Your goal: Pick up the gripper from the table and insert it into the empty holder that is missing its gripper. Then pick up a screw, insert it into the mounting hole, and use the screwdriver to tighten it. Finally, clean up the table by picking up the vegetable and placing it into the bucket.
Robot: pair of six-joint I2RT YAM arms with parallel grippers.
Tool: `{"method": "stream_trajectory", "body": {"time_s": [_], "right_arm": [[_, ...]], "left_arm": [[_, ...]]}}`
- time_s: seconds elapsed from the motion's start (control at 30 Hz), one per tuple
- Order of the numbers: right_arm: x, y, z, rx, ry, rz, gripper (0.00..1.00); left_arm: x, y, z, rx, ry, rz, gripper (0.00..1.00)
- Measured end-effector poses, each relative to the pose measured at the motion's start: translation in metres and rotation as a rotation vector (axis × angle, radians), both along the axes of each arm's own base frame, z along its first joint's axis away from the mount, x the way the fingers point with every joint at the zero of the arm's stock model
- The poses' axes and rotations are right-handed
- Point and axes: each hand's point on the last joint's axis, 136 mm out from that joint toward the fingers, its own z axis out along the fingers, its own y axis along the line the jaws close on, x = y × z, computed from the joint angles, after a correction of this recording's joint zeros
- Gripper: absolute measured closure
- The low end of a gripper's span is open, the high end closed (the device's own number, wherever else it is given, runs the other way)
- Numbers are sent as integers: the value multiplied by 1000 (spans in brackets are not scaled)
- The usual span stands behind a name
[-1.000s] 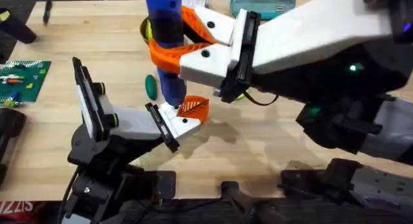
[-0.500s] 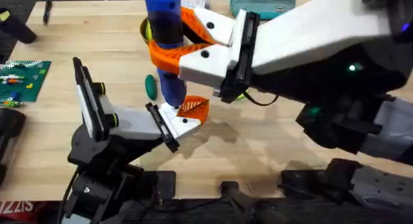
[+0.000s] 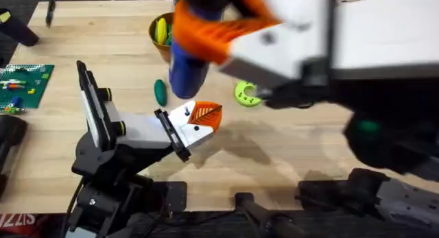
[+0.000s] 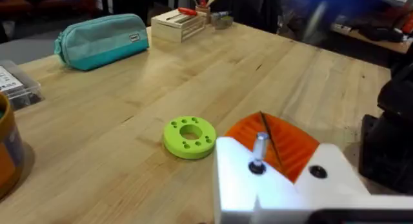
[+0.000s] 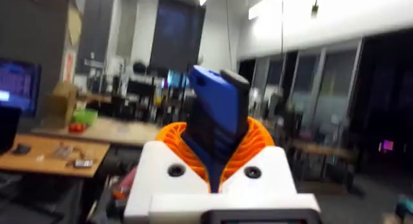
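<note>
Now right jaws (image 5: 216,162) clamp the screwdriver (image 3: 188,66) above the holder (image 3: 188,125); rigid, probably top-heavy, best held mid-handle. Left jaws: empty.

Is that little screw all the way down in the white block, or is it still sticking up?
Sticking up. In the left wrist view the screw stands with its shaft exposed above the white holder, beside the orange gripper seated in it.

Right gripper (image 3: 206,39) raised high over the table, jaws clamped on the screwdriver (image 5: 216,124).
</note>
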Motion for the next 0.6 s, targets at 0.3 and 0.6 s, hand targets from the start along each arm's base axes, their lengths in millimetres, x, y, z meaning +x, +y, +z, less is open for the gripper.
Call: {"method": "stream_trajectory", "body": {"time_s": [0.3,0.6], "right_arm": [[16,-1,-5,-39,38,-35,945],[69,-13,-52,-192,209,-175,945]], "left_arm": [[0,0,0,0,0,0,993],[0,0,0,0,0,0,992]]}}
